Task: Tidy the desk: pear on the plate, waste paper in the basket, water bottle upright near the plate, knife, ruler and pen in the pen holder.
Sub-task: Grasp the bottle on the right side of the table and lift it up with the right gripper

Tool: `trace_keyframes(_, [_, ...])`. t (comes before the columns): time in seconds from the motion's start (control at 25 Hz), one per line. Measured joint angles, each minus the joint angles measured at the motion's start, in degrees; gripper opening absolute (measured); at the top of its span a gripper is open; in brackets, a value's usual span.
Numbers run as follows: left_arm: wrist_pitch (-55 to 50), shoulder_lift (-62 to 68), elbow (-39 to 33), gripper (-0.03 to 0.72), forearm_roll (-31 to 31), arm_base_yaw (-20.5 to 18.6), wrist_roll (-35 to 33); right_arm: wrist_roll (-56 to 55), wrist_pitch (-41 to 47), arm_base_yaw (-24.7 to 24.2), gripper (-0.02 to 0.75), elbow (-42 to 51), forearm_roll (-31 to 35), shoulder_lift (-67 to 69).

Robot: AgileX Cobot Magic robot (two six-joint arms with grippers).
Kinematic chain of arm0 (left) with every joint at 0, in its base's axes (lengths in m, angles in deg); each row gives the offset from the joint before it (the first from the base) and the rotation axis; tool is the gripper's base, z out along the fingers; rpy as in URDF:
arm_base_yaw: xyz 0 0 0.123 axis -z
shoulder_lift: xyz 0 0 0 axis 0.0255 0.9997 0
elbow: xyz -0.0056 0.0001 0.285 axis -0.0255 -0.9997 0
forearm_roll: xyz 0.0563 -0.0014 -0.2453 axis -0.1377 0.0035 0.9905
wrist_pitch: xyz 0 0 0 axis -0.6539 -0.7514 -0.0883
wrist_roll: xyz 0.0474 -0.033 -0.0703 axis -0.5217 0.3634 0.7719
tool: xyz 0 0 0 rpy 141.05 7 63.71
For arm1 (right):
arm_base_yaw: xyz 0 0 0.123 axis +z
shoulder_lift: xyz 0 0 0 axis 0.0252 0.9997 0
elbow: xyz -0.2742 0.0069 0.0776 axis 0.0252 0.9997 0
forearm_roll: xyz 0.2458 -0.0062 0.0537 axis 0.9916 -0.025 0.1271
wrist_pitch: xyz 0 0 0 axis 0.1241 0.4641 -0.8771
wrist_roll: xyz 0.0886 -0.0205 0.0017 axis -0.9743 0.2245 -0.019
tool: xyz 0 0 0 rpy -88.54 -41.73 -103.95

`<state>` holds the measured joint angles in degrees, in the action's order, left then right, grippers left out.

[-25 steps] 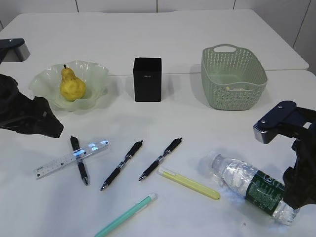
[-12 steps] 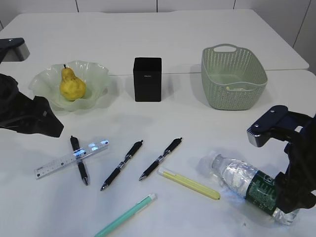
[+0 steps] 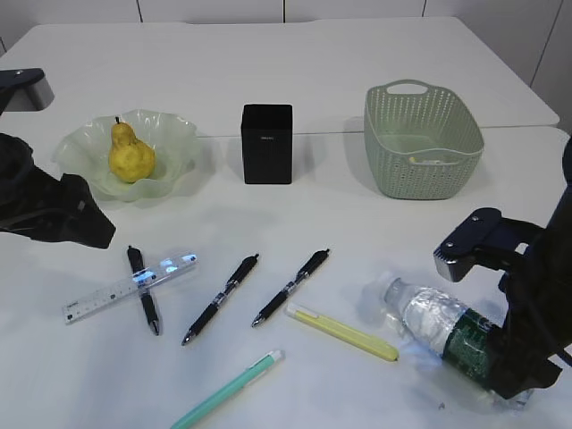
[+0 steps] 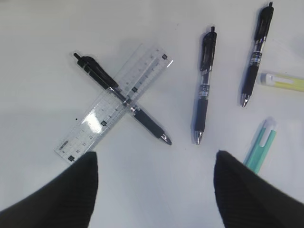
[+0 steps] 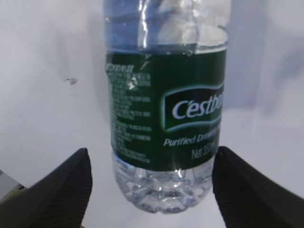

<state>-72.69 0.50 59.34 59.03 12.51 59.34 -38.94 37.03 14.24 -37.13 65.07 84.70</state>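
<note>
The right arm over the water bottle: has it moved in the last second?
Yes. The right gripper has slid left and down over the lying water bottle, farther from the basket.
</note>
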Motion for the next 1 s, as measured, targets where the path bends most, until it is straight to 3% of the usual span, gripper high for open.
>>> trace_keyframes(1.0, [0.0, 0.0, 0.0, 0.537, 0.0, 0.0, 0.0, 1.2, -7.4, -2.4, 0.606, 3.8, 1.8, 1.7])
